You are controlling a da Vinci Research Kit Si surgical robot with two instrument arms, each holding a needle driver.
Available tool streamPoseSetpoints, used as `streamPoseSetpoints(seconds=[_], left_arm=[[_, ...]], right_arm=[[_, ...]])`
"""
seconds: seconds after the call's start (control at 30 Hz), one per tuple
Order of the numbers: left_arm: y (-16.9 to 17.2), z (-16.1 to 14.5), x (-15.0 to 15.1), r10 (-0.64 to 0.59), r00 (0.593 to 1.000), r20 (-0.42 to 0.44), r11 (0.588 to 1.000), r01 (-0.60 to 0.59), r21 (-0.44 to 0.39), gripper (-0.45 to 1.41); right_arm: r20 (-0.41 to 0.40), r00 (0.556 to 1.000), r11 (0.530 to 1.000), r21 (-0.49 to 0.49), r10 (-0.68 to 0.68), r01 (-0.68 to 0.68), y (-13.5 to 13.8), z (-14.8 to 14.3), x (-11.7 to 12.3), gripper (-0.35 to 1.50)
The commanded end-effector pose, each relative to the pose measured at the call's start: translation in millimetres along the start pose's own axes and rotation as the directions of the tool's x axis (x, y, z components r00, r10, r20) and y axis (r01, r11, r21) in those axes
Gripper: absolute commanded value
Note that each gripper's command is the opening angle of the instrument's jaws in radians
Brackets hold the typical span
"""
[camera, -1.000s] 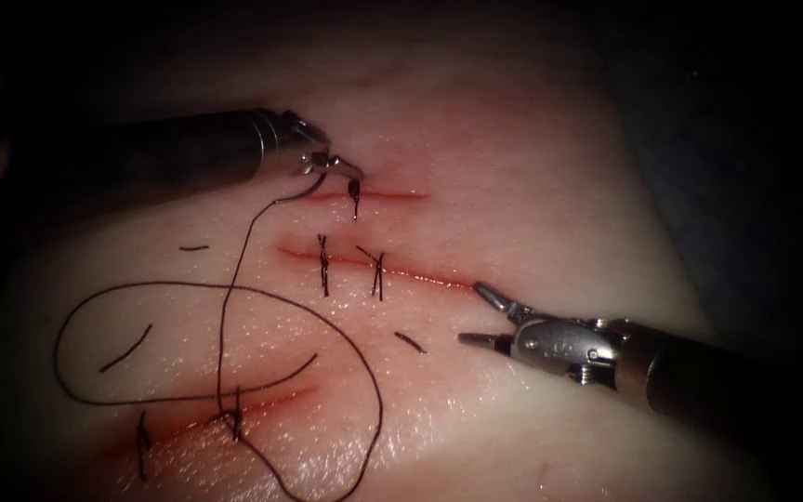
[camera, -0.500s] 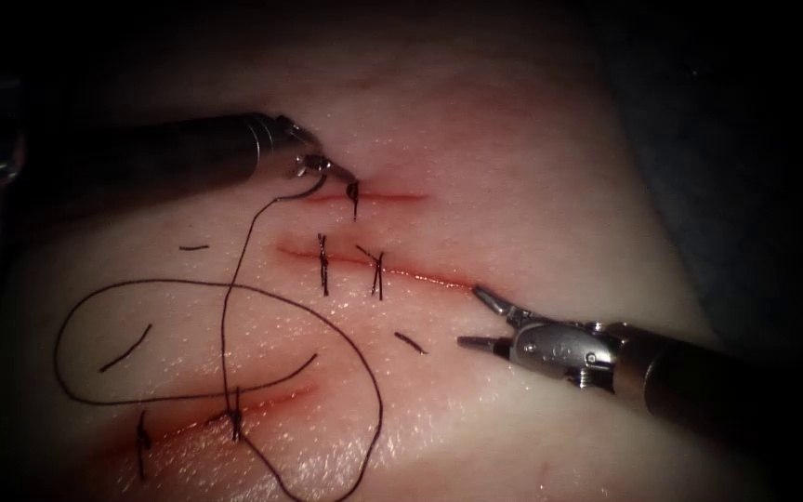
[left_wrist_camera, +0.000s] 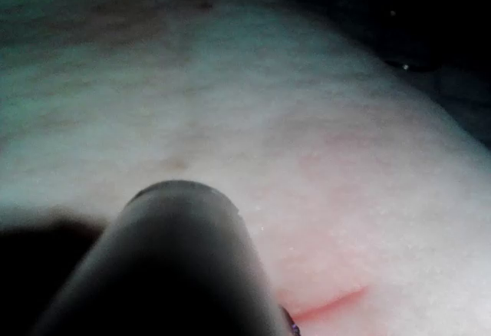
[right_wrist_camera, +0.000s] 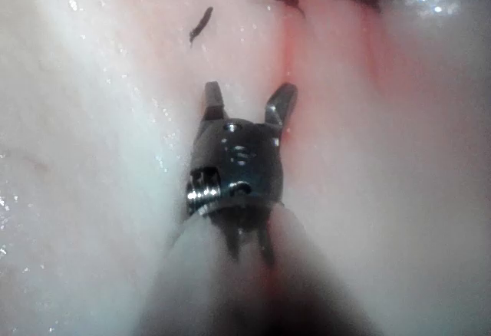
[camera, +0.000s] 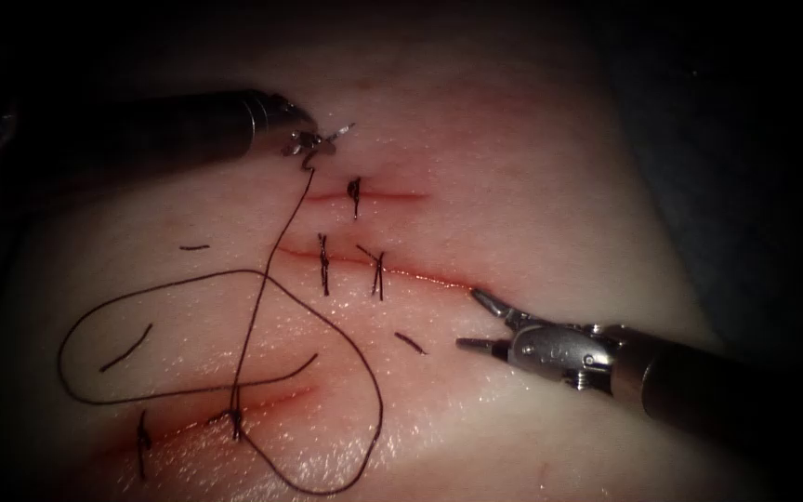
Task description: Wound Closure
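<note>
On the tissue [camera: 513,186], my left tool [camera: 341,130] hangs above the left end of the upper cut [camera: 383,195], jaws shut on the curved needle [camera: 308,191] near its tail. The needle hangs free of the tissue. Dark thread [camera: 380,395] runs from it down to a stitch in the lower cut [camera: 234,414] and lies in a wide loop. My right tool [camera: 468,319] rests at the right end of the middle cut [camera: 420,274], jaws open and holding nothing [right_wrist_camera: 247,97]. The left tool's shaft [left_wrist_camera: 176,267] lies beside the upper cut [left_wrist_camera: 330,304].
The upper cut carries one stitch [camera: 355,197], the middle cut two [camera: 378,271]. Short cut ends of thread lie loose on the tissue [camera: 411,342], [camera: 195,248], [camera: 127,349]. Red fluid lines the cuts. Dark surroundings border the tissue at the right.
The left tool's jaws shut and lifted up and away from the upper cut's stitch, drawing the needle and thread taut toward the upper left. The right tool barely moved.
</note>
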Motion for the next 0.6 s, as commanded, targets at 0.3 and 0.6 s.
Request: streamPoseSetpoints(seconds=[0.3, 0.6], left_arm=[[2.3, -1.5, 3.3, 0.174, 0.981, -0.084, 0.985, -0.175, -0.005, -0.45], [6.7, -5.2, 2.5, 0.225, 0.928, -0.296, 0.964, -0.256, -0.069, -0.45]], right_arm=[[-0.003, 1.0, 1.0, 0.0, 0.002, -0.002, -0.2, 1.5, 0.5, 1.43], [-0.018, 0.997, 0.998, 0.009, 0.069, -0.069, 0.6, 1.0, 1.6, 1.43]])
